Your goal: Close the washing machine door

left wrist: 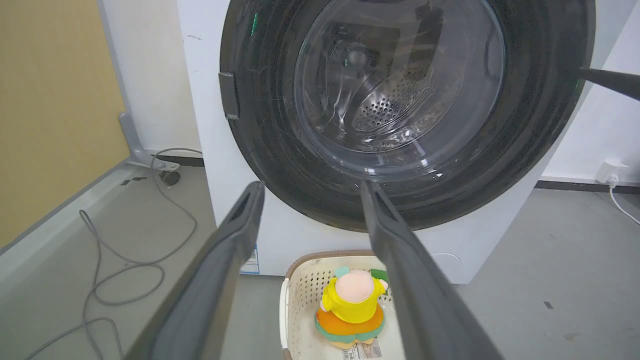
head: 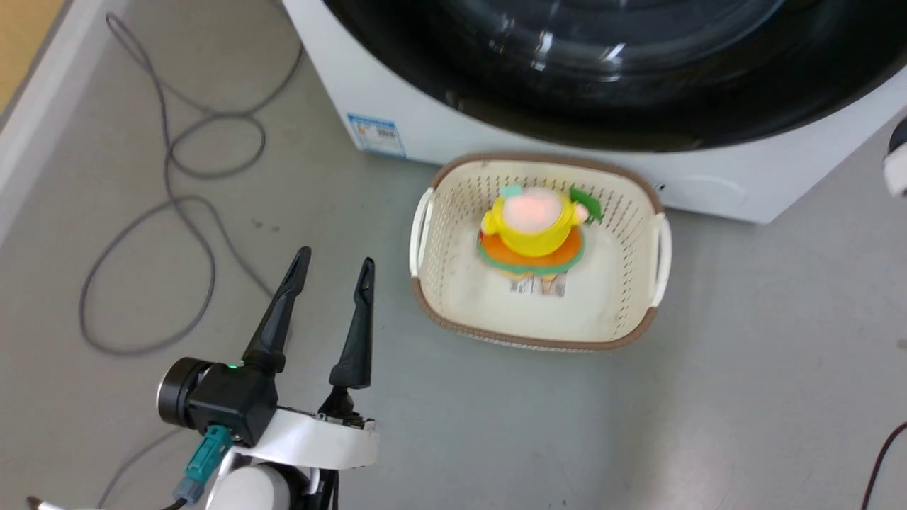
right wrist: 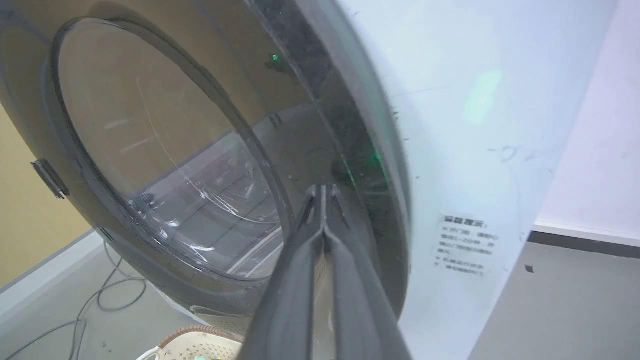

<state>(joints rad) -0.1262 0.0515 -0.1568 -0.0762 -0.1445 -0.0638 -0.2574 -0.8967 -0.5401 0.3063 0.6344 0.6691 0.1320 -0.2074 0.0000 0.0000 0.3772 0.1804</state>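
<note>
The door (left wrist: 400,100) lies flat against the machine (head: 368,92), shut or very nearly so. The right gripper (right wrist: 324,192) has its fingers pressed together on nothing. Its tips seem to touch the door's black frame near the right edge, probably to push it home as one stiff point. The left gripper (head: 333,265) hangs wide open and empty over the floor (head: 106,425), left of the basket (head: 453,177), out of the way.

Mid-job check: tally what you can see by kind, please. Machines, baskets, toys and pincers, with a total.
washing machine: 1
basket: 1
toy, lying in the basket: 1
pincers: 2, the left pincer and the right pincer
Total: 5
</note>
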